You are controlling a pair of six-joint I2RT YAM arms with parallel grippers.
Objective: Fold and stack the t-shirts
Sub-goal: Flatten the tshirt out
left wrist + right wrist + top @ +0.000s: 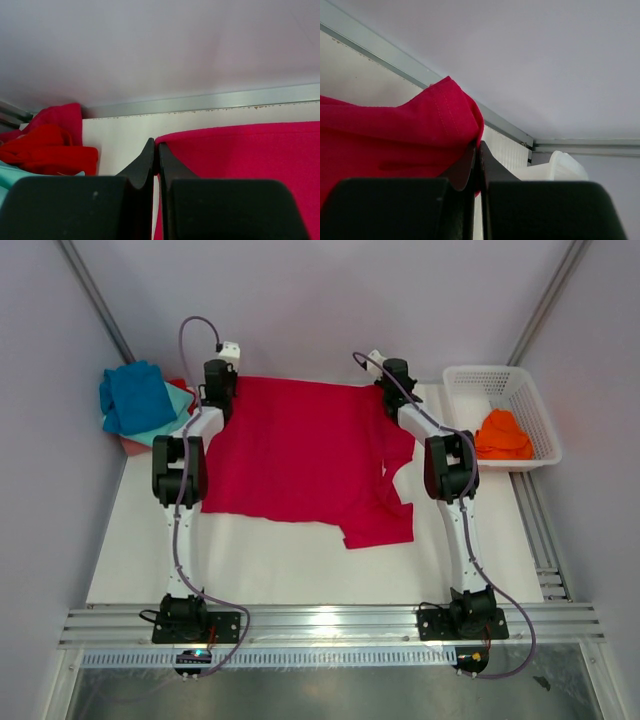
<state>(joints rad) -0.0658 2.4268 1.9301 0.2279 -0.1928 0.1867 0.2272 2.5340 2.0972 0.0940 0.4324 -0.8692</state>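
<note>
A large crimson t-shirt [300,455] lies spread on the white table, with a sleeve folded in on its right side. My left gripper [228,390] is at the shirt's far left corner. In the left wrist view that gripper [156,150] is shut, pinching the edge of the crimson t-shirt [240,155]. My right gripper [385,392] is at the far right corner. In the right wrist view it [479,150] is shut on a raised hem of the crimson t-shirt [395,140]. Blue, teal and red tees [140,400] are piled at the far left. An orange tee [502,435] lies in the basket.
A white lattice basket [530,405] stands at the far right, and its rim [560,167] shows just right of my right gripper. The red pile [50,145] sits close to the left of my left gripper. A metal rail [210,100] borders the table's back edge.
</note>
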